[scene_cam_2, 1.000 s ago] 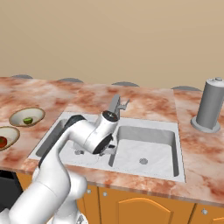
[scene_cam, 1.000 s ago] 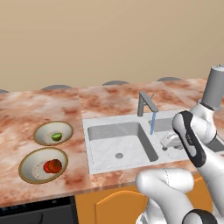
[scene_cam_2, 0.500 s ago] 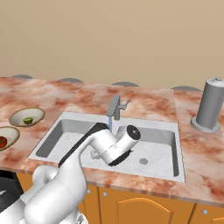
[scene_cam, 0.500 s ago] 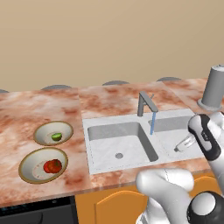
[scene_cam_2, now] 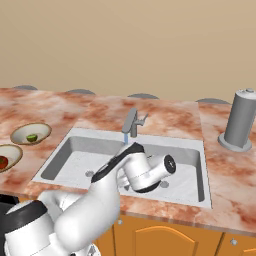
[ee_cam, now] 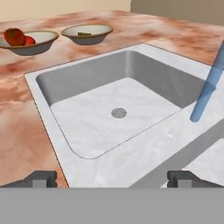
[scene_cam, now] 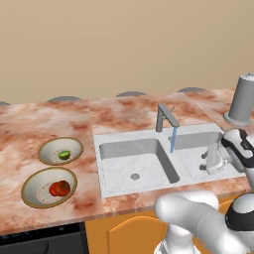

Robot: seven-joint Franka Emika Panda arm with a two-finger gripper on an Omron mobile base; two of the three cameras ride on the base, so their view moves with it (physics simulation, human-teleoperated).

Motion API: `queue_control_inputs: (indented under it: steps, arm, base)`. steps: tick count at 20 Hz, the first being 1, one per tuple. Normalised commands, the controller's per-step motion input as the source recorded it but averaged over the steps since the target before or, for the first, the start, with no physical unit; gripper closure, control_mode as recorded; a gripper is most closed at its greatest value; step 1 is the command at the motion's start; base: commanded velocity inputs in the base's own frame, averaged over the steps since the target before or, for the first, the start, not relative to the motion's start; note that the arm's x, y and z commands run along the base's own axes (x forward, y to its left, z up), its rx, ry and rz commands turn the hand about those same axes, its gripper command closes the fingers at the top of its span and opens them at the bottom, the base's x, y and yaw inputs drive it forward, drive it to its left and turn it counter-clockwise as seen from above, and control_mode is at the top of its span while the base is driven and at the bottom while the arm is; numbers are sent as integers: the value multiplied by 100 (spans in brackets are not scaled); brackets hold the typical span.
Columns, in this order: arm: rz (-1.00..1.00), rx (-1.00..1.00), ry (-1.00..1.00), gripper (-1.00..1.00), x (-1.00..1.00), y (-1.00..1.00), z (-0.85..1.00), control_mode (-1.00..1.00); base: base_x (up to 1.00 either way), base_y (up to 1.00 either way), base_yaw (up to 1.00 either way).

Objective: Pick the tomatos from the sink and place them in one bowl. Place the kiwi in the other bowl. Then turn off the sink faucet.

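Observation:
The sink (scene_cam: pixel 115 189) has two basins, and no fruit shows in either. Its faucet (scene_cam: pixel 166 117) runs a blue stream of water (scene_cam: pixel 173 142) that I also see in the hand view as water (ee_cam: pixel 208 92). Two tomatoes (scene_cam: pixel 59 188) lie in the near bowl (scene_cam: pixel 32 182), with both tomatoes (ee_cam: pixel 15 36) showing in the hand view. The kiwi (scene_cam: pixel 63 155) lies in the far bowl (scene_cam: pixel 72 145). My gripper (scene_cam: pixel 212 161) hangs open over the right basin, facing the left basin. Both fingertips (ee_cam: pixel 42 178) stand wide apart with nothing between them.
A tall grey cylinder (scene_cam_2: pixel 239 120) stands on the counter right of the sink. The faucet's lever (scene_cam_2: pixel 143 119) sticks out beside the spout. My white arm (scene_cam_2: pixel 100 200) reaches across the sink's front edge. Marble counter (scene_cam: pixel 44 119) surrounds the bowls.
The hand has swung right along the sink, from the middle to over the right basin, and turned. The jaws stayed open. The fruit and bowls have not moved.

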Motion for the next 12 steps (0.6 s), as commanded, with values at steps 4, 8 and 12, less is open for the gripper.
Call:
queue_control_inputs:
  steps: [4,8,12]
  arm:
    - [30,7,-18,-100,65,-17,5,-100]
    - [27,6,-16,-100,58,-26,7,-100]
    - [21,5,-14,-100,49,-32,7,-100]
  base:
    - [0,0,0]
    - [0,0,0]
    - [0,0,0]
